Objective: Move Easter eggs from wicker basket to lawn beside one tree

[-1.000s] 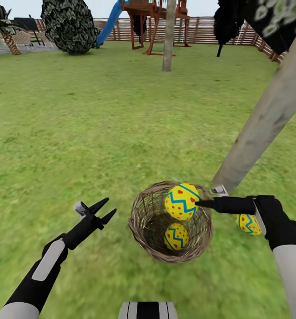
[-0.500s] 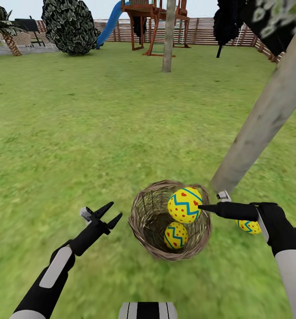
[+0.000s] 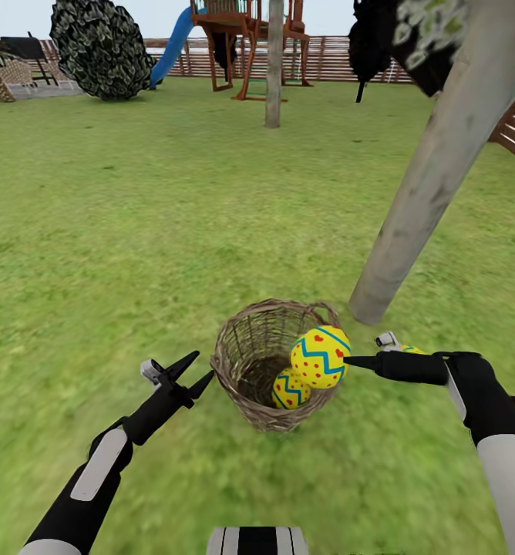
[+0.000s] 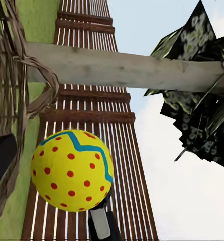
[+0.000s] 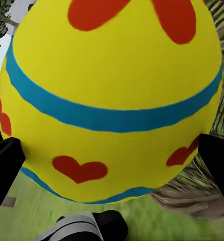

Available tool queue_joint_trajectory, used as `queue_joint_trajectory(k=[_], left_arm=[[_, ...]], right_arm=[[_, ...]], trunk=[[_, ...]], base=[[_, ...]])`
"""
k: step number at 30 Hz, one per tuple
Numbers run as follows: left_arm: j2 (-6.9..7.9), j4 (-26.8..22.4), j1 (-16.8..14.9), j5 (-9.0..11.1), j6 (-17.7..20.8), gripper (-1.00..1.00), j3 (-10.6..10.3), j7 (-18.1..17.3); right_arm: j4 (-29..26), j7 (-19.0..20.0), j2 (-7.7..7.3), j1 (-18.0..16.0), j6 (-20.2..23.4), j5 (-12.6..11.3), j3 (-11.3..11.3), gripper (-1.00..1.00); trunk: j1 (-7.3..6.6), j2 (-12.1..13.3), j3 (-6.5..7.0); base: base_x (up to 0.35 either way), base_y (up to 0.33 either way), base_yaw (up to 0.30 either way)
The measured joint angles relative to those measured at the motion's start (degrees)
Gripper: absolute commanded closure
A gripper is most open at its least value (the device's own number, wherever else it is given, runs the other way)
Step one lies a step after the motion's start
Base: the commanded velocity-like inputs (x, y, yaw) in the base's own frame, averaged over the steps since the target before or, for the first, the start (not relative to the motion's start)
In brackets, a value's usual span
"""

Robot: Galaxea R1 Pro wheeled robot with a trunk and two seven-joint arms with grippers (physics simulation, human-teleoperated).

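**Carrying the second egg clear of the basket rim**

While the left tool (image 3: 188, 372) hangs spread and empty just beside the wicker basket (image 3: 246, 362), the right tool (image 3: 348, 359) grips a heart-painted egg (image 3: 320, 356) over the basket's right rim, its fingers (image 5: 4, 163) pressed against both flanks. Another egg (image 3: 290, 388) lies low inside the basket, and a sliver of yellow (image 3: 412, 349), probably the third, peeks out from behind the right tool on the lawn (image 3: 134, 231). A good carry lifts the egg fully above the wicker, swings it rightward, and lowers it near the pale trunk (image 3: 427, 177) before letting go. Beyond stand a second trunk (image 3: 273, 69) and the fence (image 3: 327, 58).
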Motion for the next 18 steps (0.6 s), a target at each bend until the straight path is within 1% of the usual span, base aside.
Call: queue_joint_trajectory(k=[3, 5, 6, 7, 8, 9, 10, 12, 13, 14, 15, 16, 17, 18], left_arm=[[-0.36, -0.8, 0.0, 0.0, 0.2, -1.00, -0.1, -0.1], [-0.42, -3.9, 0.0, 0.0, 0.4, -1.00, -0.1, -0.2], [-0.43, -5.5, 0.0, 0.0, 0.6, -1.00, -0.5, -0.2], [-0.42, -7.1, 0.0, 0.0, 0.8, -1.00, -1.7, -0.3], [-0.41, -8.9, 0.0, 0.5, 1.1, -1.00, -3.5, -0.4], [-0.40, -9.9, 0.0, 1.0, 1.3, -1.00, -5.0, -0.5], [-0.43, -10.8, 0.0, 1.5, 1.4, -1.00, -7.5, -0.4], [-0.47, -11.6, 0.0, 1.9, 1.4, -1.00, -10.4, -0.4], [-0.47, -12.2, 0.0, 2.0, 1.4, -1.00, -10.9, -0.4], [-0.50, -12.5, 0.0, 2.0, 1.4, -1.00, -11.1, -0.3], [-0.55, -12.7, 0.0, 2.0, 1.4, -1.00, -11.3, -0.3], [-0.72, -12.8, 0.0, 2.0, 1.4, -1.00, -12.2, -0.3], [-0.98, -12.9, 0.0, 1.9, 1.4, -1.00, -14.0, -0.3], [-1.13, -13.0, 0.0, 2.0, 1.4, -1.00, -15.3, -0.2]], right_arm=[[-0.2, -0.1, -0.21, 0.0, -0.1, 0.0, -0.3, 1.00], [-0.2, -1.1, -0.45, 0.0, -0.1, 0.0, -1.0, 1.00], [-0.3, -2.8, -0.51, 0.0, -0.1, 0.0, -1.5, 1.00], [-0.5, -4.3, -0.55, 0.0, -0.1, 0.1, -1.7, 1.00], [-0.6, -5.1, -0.56, 0.0, -0.1, 0.0, -2.1, 1.00], [-0.6, -5.4, -0.64, -0.1, 0.0, 0.1, -2.9, 1.00], [-1.3, -5.5, -0.82, -0.1, 0.2, 0.1, -5.4, 1.00], [-4.1, -5.7, -0.96, -0.1, 0.9, 0.1, -9.0, 1.00], [-5.0, -5.9, -0.99, -0.1, 1.0, 0.2, -10.1, 1.00], [-5.5, -7.6, -1.01, -0.1, 1.0, 0.4, -11.4, 1.00], [-6.0, -10.4, -0.97, 0.0, 0.9, 0.6, -12.3, 1.00], [-6.9, -14.3, -0.97, -0.1, 0.9, 0.7, -12.8, 1.00], [-8.9, -20.3, -0.93, -0.1, 0.8, 0.7, -13.1, 1.00], [-10.7, -24.8, -0.78, 0.0, 0.9, 0.7, -13.2, 1.00]], trunk=[[0.00, 0.0, 0.19], [0.00, 0.0, 0.32], [0.00, 0.0, 0.39], [0.00, 0.0, 0.45], [0.00, 0.0, 0.52], [0.00, 0.0, 0.58], [0.00, 0.0, 0.65], [0.00, 0.0, 0.78], [0.00, 0.0, 0.84], [0.00, 0.0, 0.90], [-0.01, 0.0, 0.97], [-0.01, 0.0, 1.03], [-0.01, 0.0, 1.10], [-0.01, 0.0, 1.16]], base=[[0.000, 0.000, -0.219], [0.000, 0.000, -0.219], [0.000, 0.000, -0.219], [0.000, 0.000, -0.219], [0.000, 0.000, -0.219], [0.000, 0.000, -0.219], [0.000, 0.000, -0.219], [0.000, 0.000, -0.219], [0.027, 0.000, -0.219], [0.054, 0.000, -0.219], [0.069, 0.000, -0.219], [0.082, 0.000, -0.219], [0.088, 0.000, -0.219], [0.092, 0.000, -0.219]])
